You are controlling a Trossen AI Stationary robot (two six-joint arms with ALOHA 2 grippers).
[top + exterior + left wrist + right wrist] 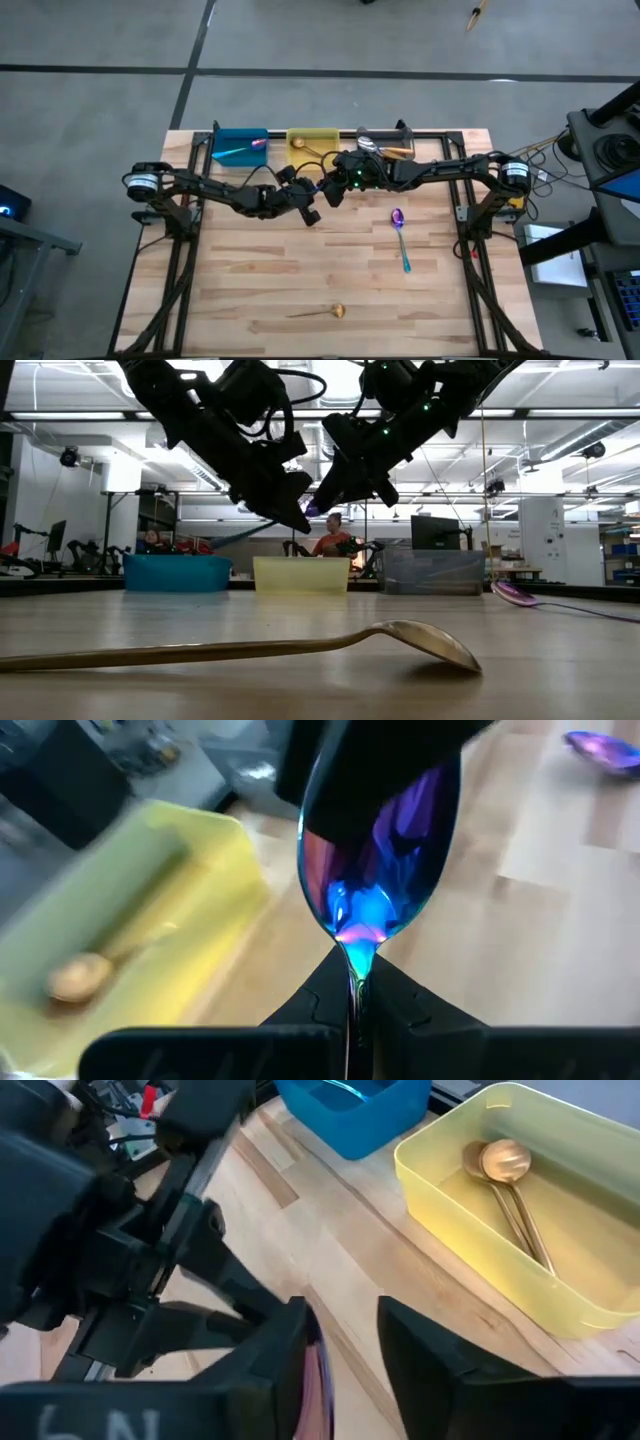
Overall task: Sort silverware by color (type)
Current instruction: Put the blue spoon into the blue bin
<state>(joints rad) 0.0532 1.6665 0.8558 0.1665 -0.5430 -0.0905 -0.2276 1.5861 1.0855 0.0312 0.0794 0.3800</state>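
Observation:
A purple-blue spoon (380, 870) hangs in the air above the table's far middle, in front of the yellow bin (312, 143). My left gripper (352, 982) is shut on it, and its handle is hidden behind the fingers. My right gripper (342, 1340) meets it from the other side, open, with its fingers on either side of the spoon's bowl (320, 1375). A second purple-blue spoon (400, 235) lies flat on the table right of centre. A gold spoon (325, 312) lies near the front edge. My left gripper pinches the spoon's neck (356, 960), just below the bowl, between its two fingertips. The spoon runs on along the fingers, bowl outward, lifted clear of the table. My right gripper has one finger (280, 1350) close beside the bowl's rim; I cannot tell whether it touches.
A blue bin (238, 145), the yellow bin and a gray bin (385, 143) stand in a row along the far edge. Gold spoons (510, 1190) lie in the yellow bin. Both arms meet over the table's far middle. People sit in the room beyond the table.

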